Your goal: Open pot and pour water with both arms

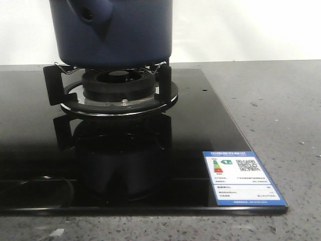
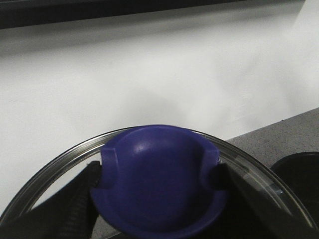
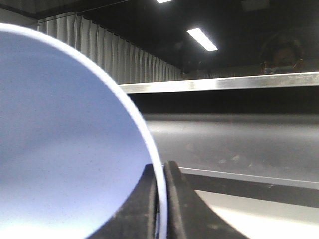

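Observation:
The dark navy pot (image 1: 130, 35) stands on the burner stand, its top cut off by the frame; its side knob with a small hole (image 1: 89, 15) points toward me. Neither gripper shows in the front view. My left gripper (image 2: 159, 191) is shut on the blue knob (image 2: 159, 164) of a glass lid (image 2: 55, 162) with a metal rim, holding it in front of a white wall. My right gripper (image 3: 162, 174) is shut on the thin rim of a light blue bowl (image 3: 65, 149), one finger inside and one outside. I cannot see any water.
The burner (image 1: 118, 88) and its black pot supports (image 1: 52, 83) sit on a glossy black glass cooktop (image 1: 200, 130) with a blue energy label (image 1: 243, 178) at its front right corner. Grey speckled counter (image 1: 276, 100) lies to the right. A dark round rim (image 2: 299, 179) shows beside the lid.

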### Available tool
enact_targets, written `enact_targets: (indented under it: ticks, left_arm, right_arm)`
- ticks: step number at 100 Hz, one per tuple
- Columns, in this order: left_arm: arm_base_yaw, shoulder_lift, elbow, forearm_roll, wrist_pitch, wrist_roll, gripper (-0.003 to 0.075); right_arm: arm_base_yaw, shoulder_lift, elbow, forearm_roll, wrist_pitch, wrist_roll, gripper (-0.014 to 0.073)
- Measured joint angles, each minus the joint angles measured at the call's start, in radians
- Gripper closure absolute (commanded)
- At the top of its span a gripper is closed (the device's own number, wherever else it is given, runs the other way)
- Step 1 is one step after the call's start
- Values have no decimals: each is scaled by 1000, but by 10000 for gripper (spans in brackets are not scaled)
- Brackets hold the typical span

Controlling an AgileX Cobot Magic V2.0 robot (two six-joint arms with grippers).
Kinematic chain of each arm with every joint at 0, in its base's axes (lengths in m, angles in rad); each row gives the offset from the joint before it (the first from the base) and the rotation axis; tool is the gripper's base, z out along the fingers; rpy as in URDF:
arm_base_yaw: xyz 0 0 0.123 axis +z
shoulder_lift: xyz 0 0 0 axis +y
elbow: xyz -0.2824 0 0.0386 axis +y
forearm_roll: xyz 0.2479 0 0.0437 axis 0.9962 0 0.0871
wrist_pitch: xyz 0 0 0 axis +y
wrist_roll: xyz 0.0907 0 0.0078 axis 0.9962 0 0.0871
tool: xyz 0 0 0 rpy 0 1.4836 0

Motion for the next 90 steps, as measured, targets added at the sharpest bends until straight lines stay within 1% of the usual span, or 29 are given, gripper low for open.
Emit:
enact_targets:
  ticks: [45, 64, 78, 85, 90]
  left_arm:
    - [0, 0, 0, 0, 1, 0, 324]
    - [0, 0, 0, -28, 18, 0, 324]
    - [0, 0, 0, -46, 47, 0, 324]
    - [0, 0, 0, -48, 61, 0, 324]
    - [-5, 0, -2, -50, 65, 0, 324]
  right_arm:
    - [0, 0, 0, 0, 68, 0, 637]
    - [0, 0, 0, 0, 101, 0, 637]
    - [0, -2, -20, 0, 196, 0, 637]
    - [-2, -13, -45, 14, 292, 0, 637]
    - [-10, -27, -69, 35, 393, 0, 637]
